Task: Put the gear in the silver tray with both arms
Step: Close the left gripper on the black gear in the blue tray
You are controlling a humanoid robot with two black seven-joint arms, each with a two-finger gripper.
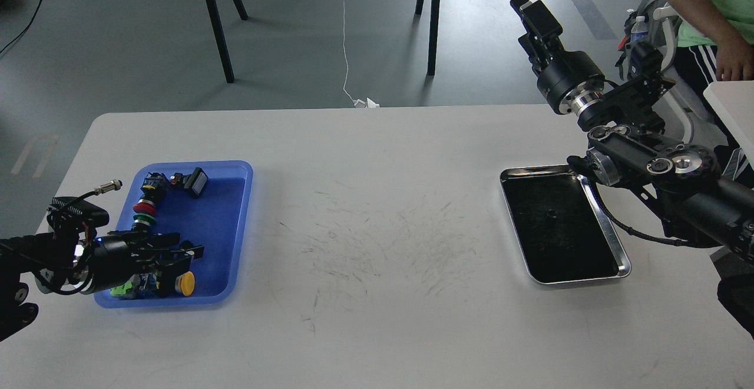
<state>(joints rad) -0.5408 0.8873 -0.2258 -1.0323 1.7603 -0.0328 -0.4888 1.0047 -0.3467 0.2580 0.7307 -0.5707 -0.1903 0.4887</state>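
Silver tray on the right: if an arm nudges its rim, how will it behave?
The silver tray will probably slide, not tip: it lies flat and low on the smooth white table. It looks like thin, nearly empty metal, so likely light. Its shiny raised rim may be slippery to pinch.
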